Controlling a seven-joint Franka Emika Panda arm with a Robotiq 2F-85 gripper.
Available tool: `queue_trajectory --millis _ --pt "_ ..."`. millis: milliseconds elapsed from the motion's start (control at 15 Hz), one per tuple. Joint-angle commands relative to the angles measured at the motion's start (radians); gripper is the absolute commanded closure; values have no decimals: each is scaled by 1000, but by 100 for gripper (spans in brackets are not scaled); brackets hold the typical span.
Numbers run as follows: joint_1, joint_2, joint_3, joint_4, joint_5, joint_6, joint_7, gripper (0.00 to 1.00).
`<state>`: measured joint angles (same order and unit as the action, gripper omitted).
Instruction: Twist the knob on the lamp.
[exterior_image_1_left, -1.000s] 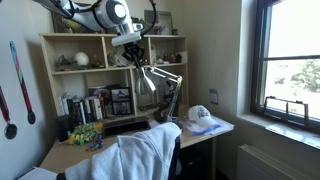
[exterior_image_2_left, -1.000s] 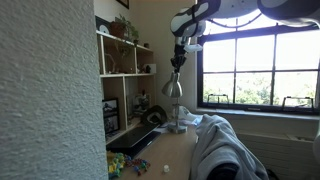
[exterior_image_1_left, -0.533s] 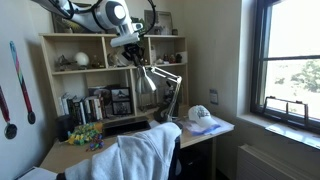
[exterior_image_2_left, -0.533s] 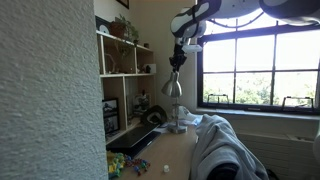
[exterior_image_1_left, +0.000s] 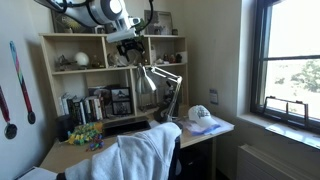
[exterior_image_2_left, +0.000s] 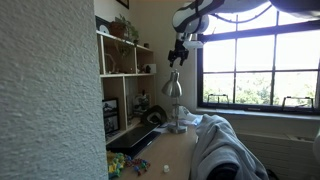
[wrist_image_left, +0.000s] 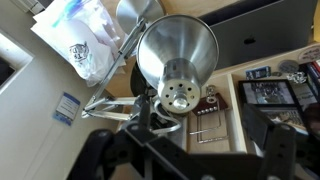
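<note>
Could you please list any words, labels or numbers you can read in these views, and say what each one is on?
Nothing can be read for certain.
Dark print on the white cap: blurred.
Blue sticker in the wrist view: too small.
Book spines in an exterior view: too small.

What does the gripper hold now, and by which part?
Nothing is held. The gripper hangs above the lamp, apart from its shade. In the wrist view the jaws stand open, not touching the knob.

The lamp (wrist_image_left: 178, 50) is shiny silver, the cloth (exterior_image_1_left: 140, 155) white, the shelf (exterior_image_1_left: 46, 70) pale beige.
</note>
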<state>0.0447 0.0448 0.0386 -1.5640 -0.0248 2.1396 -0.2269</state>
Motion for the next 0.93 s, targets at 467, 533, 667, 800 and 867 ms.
queue_trajectory --millis 467,533,667,800,867 --pt "0 -151 0 -171 27 33 20 0" --pt "0 -158 -1 -180 25 33 19 0" --pt "1 -172 -2 -199 22 37 21 0" --pt "2 -185 0 -216 12 42 28 0" --pt "3 -190 1 -225 6 44 31 0"
